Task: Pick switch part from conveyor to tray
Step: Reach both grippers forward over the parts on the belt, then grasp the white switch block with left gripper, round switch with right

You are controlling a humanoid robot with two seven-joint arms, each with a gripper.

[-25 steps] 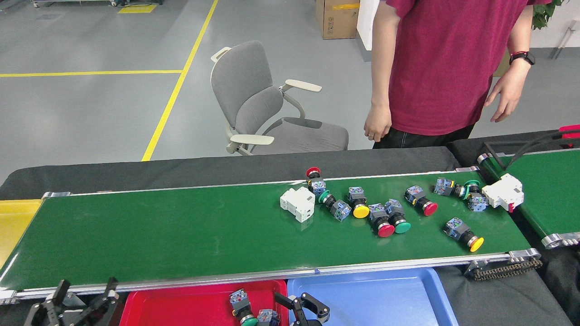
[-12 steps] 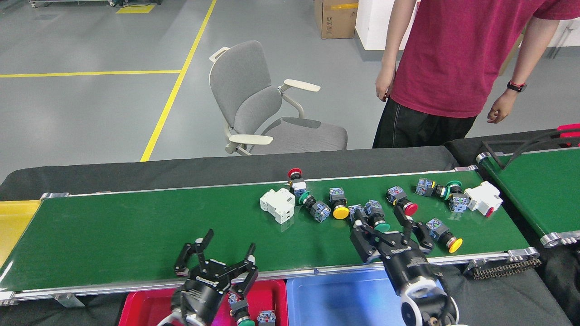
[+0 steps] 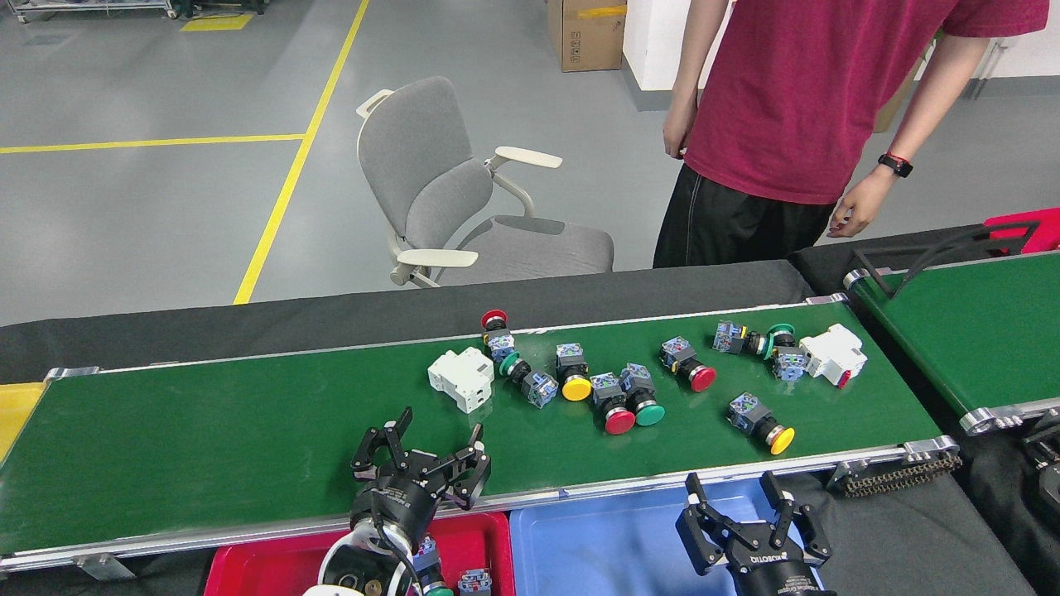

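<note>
In the head view, the conveyor point(image 3: 248, 439) is seen running across the middle of the frame, its green belt bounded by silver rails. A cluster of switch parts point(image 3: 613, 389) is scattered on the belt right of centre: push-buttons with red, yellow and green caps, plus two white breaker blocks, one point(image 3: 460, 378) near the centre and one point(image 3: 832, 354) toward the right end. A yellow-capped switch point(image 3: 760, 422) lies apart from the others, nearest the lower rail.

The left gripper point(image 3: 431, 451) is held over the belt's near edge at lower centre, its black fingers spread and nothing between them. The right gripper point(image 3: 741, 509) is seen at the lower right, over the blue tray point(image 3: 596, 546), its fingers likewise spread apart and empty.

A red tray point(image 3: 265, 571) is placed at the bottom edge, left of the blue one; a few switch parts lie in it, partly hidden by the left arm. A person point(image 3: 795, 108) in a red shirt stands beyond the belt at upper right, beside a grey chair point(image 3: 447, 182).
</note>
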